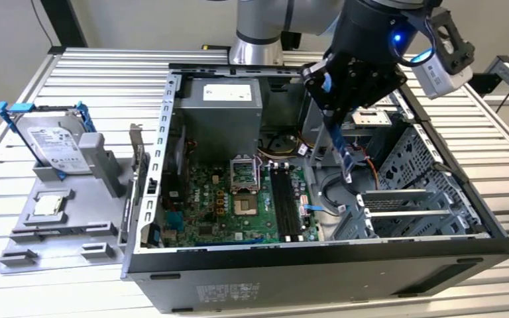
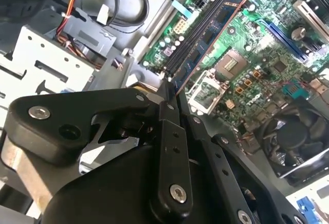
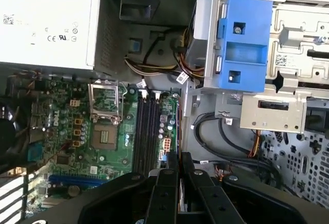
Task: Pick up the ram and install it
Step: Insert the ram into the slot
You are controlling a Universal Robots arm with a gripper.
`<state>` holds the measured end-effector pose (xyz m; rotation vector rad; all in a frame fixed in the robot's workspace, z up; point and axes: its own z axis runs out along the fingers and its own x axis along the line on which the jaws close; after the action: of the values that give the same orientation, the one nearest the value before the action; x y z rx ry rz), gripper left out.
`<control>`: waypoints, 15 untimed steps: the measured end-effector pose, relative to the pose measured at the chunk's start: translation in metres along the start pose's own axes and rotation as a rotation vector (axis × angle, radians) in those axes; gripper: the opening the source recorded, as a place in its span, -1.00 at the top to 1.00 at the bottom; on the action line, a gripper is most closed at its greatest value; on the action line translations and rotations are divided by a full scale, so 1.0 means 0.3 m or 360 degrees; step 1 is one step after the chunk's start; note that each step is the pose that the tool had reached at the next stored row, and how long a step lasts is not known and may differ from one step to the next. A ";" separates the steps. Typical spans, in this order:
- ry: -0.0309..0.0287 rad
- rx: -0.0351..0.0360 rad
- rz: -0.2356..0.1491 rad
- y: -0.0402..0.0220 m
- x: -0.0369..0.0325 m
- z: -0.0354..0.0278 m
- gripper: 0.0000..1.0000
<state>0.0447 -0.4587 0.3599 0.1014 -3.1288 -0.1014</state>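
- Claw (image 1: 331, 109) is clenched on the upper end of the ram (image 1: 344, 156). The ram hangs nearly upright, with its lower end down inside the open case (image 1: 325, 271).
- In the second wrist view the ram (image 2: 208, 36) runs out from the claw (image 2: 169, 88), edge toward the board below.
- Progress, as I judge it: the pick-up is done. The ram is off any rest and over the case, but not yet seated. The dark slots (image 1: 283, 199) look unfilled, and the ram's tip hangs toward 3 o'clock of them, apart from them.
- At 9 o'clock of the case, a hard drive (image 1: 56, 142) in a blue frame stands on a grey tray (image 1: 51, 255). A small square processor (image 1: 50, 204) lies at 6 o'clock of the drive.
- Inside the case, the motherboard (image 1: 228, 205) lies flat, with the power supply (image 1: 223, 99) at 12 o'clock of it.
- At 3 o'clock of the slots is a perforated drive cage (image 1: 413, 172).
- The surface (image 1: 16, 86) is slatted pale metal that carries both the tray and the case.
- Behind it, at 12 o'clock, is a plain light wall (image 1: 148, 20).
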 end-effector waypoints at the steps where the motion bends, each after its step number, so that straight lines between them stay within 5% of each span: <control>1: -0.00001 0.0000 0.0000 0.000 0.000 0.004 1.00; 13: -0.00036 0.0000 0.0003 -0.004 0.000 0.057 1.00; 15: -0.00044 0.0000 0.0005 -0.006 -0.001 0.085 1.00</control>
<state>0.0447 -0.4587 0.3343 0.0966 -3.1317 -0.1015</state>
